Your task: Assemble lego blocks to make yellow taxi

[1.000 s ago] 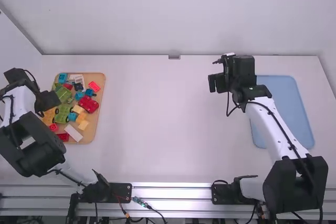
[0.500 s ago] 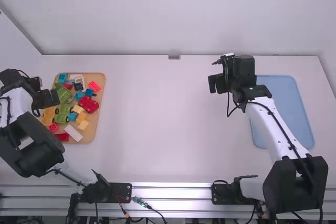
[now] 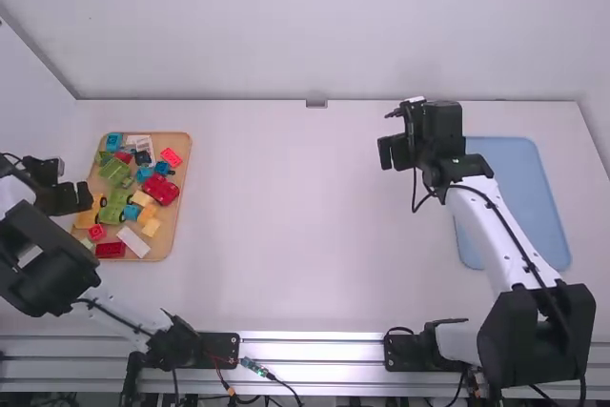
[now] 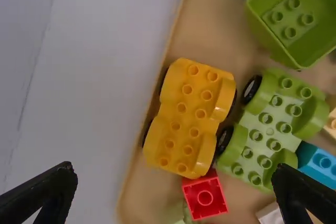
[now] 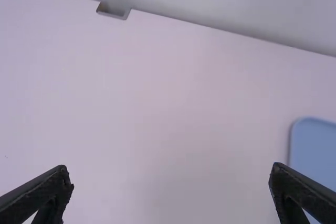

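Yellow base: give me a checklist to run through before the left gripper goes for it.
1. Left gripper open, nothing between its fingertips: ok.
2. Yellow base upright, studs up: ok.
3. Nothing stacked on it: ok.
4. Room around it for the fingers: not ok; the red block sits at one end, the green base close along one side.
5. Fingers low enough to grip: not ok; they are still well above it.
6. Right gripper away from the wooden tray: ok.

So we've got the left gripper (image 3: 74, 198) lower and a bit further left in the frame now, and with the left arm (image 3: 33, 259) shifted left, we see more of the yellow wheeled base (image 3: 88, 217) and lower-left red brick (image 3: 111, 250).
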Motion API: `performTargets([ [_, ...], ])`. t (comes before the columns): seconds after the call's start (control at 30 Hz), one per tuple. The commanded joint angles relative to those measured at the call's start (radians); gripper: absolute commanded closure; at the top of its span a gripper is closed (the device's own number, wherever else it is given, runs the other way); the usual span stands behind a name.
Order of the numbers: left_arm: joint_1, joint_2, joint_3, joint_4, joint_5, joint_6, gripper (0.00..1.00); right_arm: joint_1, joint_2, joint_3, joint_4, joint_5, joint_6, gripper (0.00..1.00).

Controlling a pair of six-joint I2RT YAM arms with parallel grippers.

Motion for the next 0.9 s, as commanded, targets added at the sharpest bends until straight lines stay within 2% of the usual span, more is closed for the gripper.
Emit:
performTargets([
  [0.0, -0.002, 0.045, 0.015, 0.013, 0.047, 0.064, 0.01, 0.002, 0.005, 0.034, -0.002, -0.005, 0.017, 0.01],
  [0.17, -0.004, 0.079, 0.016, 0.033, 0.047, 0.099, 0.08, 0.001, 0.005, 0.034, -0.006, -0.005, 0.017, 0.01],
  [0.33, 0.009, 0.104, 0.015, 0.051, 0.044, 0.095, 0.11, 0.001, 0.005, 0.034, -0.015, -0.005, 0.014, 0.01],
  [0.47, 0.013, 0.123, 0.015, 0.051, 0.045, 0.095, 0.20, 0.001, 0.005, 0.034, -0.016, -0.005, 0.014, 0.01],
  [0.87, 0.014, 0.127, 0.015, 0.050, -0.059, 0.072, 0.21, 0.001, 0.005, 0.034, -0.016, -0.005, 0.013, 0.01],
])
